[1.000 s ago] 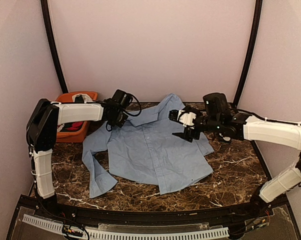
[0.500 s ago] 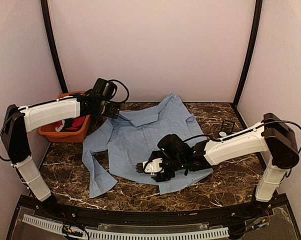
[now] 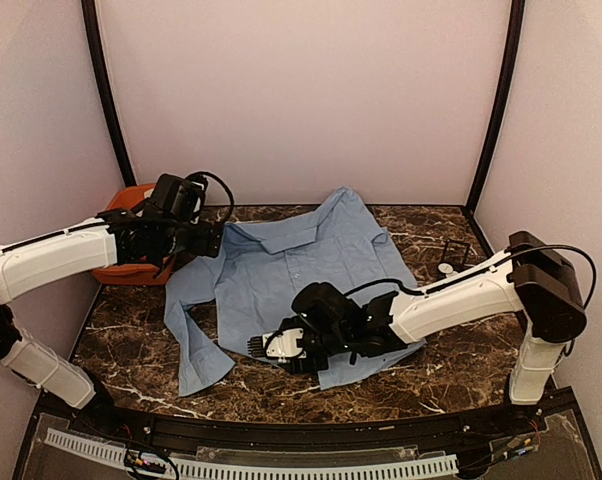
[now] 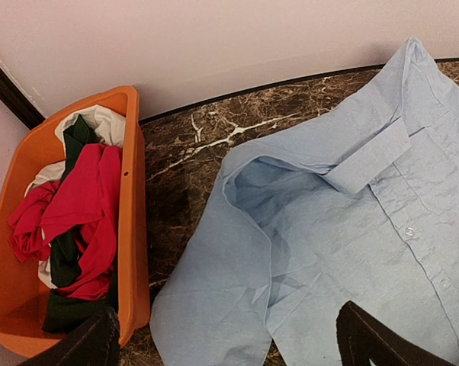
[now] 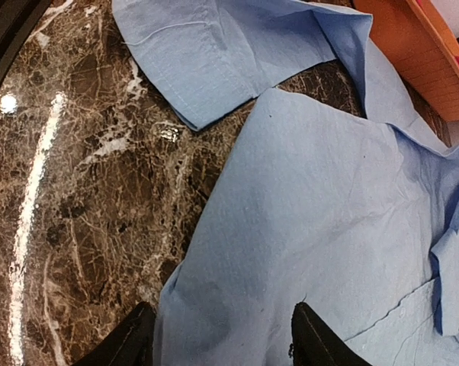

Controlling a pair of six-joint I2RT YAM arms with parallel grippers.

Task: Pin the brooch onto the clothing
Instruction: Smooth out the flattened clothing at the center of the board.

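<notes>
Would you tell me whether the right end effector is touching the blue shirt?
Cannot tell. In the right wrist view, the right end effector hangs over the blue shirt, but no contact or gap shows plainly.

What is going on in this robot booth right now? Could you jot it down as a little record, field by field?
Surface: marble table
Clothing: light blue shirt, spread out front up, collar toward the far wall
Container: orange basket at the far left, holding red, dark and white garments
Left arm: left gripper open and empty, above the shirt's shoulder beside the basket
Right arm: right gripper fingers apart, low over the shirt's near edge
Brooch: not made out in these views
</notes>
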